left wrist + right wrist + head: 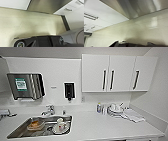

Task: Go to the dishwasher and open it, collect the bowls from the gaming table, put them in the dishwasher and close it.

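1. Two wrist views look along the pale floor (31,25) at a brushed steel panel (136,7), likely the dishwasher front, just ahead under the counter (105,124).
2. Whether either pincer is spread or pressed together, I cannot tell.
3. White crockery sits in the sink (15,133) and beside the wall, probably awaiting washing.

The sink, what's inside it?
In the steel sink there is an orange-brown item on the left and white crockery on the right, something like a cup standing on a plate. What lies beneath them is covered.
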